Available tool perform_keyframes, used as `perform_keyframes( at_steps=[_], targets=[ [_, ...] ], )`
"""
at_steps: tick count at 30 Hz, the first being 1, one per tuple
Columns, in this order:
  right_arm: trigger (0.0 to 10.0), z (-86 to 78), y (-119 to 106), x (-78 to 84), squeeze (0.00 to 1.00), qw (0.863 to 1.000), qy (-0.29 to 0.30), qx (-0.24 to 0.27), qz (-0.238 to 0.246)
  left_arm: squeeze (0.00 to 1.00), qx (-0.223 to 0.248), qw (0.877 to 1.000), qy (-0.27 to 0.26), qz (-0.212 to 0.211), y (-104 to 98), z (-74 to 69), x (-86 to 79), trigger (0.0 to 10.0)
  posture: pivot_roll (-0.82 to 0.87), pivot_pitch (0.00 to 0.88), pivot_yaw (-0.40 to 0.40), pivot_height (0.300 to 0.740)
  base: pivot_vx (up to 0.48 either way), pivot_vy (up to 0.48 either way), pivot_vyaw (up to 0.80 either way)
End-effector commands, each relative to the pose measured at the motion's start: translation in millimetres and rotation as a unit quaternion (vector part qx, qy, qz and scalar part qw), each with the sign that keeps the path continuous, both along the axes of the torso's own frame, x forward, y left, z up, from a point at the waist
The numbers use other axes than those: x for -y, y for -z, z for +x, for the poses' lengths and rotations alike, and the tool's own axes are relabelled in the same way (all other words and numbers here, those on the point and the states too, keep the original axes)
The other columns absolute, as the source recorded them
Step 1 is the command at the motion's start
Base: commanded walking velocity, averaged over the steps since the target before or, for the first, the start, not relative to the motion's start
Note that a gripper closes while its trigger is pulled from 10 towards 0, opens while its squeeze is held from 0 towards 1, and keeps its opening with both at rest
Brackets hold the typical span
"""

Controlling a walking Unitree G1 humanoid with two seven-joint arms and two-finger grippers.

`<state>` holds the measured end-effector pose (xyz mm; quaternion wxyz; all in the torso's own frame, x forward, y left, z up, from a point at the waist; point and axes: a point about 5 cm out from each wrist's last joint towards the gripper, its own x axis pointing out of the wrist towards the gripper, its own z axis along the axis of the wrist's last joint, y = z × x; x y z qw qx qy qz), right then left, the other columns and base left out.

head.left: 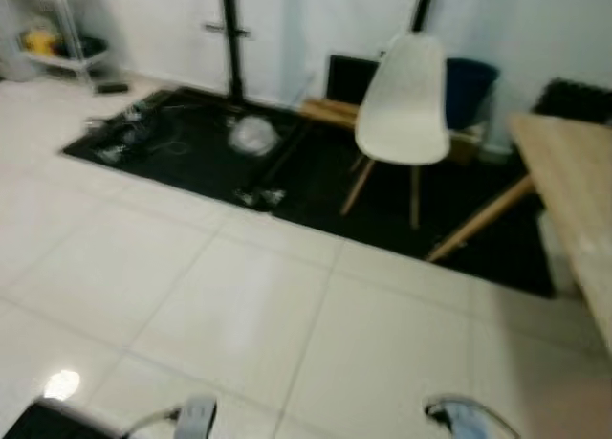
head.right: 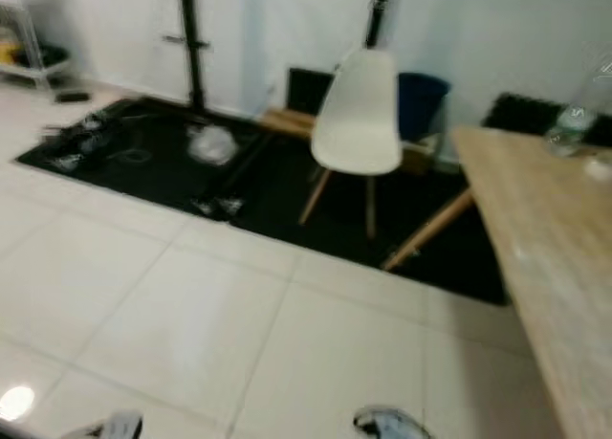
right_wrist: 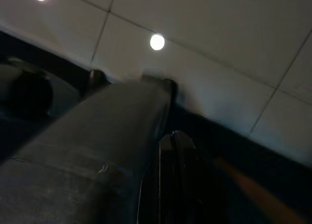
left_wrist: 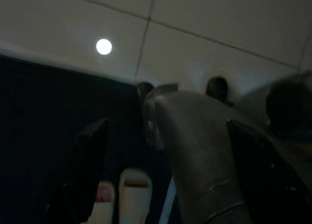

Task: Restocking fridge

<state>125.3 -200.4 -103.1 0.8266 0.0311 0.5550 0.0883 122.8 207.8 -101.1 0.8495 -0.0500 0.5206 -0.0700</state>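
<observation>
Floor (head.left: 220, 305): I see pale glossy tiles, blurred.
Mat (head.left: 316, 171): black, against the far wall.
Table (head.right: 545, 248): wooden, at my right.
Chair (head.left: 404, 99): white, on the mat beside the table.
Bottle (head.right: 572, 123): clear, on the table's far end.
Grippers: both arms hang low; I cannot tell either jaw's opening.

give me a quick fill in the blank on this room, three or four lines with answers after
1. The chair with wooden legs has a seat coloured ____.
2. The chair stands on a mat coloured ____.
3. The clear bottle stands on the wooden ____.
4. The floor in front of the mat is laid with pale ____.

Missing words: white; black; table; tiles
</observation>
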Motion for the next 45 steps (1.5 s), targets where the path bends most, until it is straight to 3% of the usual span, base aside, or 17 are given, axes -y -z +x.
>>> perform_keyframes(
  at_steps=[1, 23, 45],
  targets=[
    [10.0, -2.7, -0.5, 9.0, 0.00, 1.000, 0.001, -0.004, -0.014, 0.00, -0.016, 1.000, 0.004, -0.005, 3.4, -7.6, 5.1, 10.0, 0.02, 0.000, -0.050, 0.740, 0.274, 0.000, -0.76],
    [10.0, -3.3, 0.1, 6.8, 0.00, 1.000, 0.004, -0.004, -0.012, 0.00, -0.016, 1.000, 0.000, -0.005, 2.9, -7.0, 3.3, 10.0, 0.03, 0.000, -0.044, 0.740, 0.272, 0.000, -0.70],
    [10.0, -2.7, 0.1, 6.9, 0.00, 1.000, 0.013, -0.001, -0.015, 0.00, -0.016, 1.000, 0.005, -0.004, 2.6, -6.3, 2.7, 10.0, 0.03, 0.000, -0.038, 0.740, 0.271, 0.000, -0.07]
  ],
)
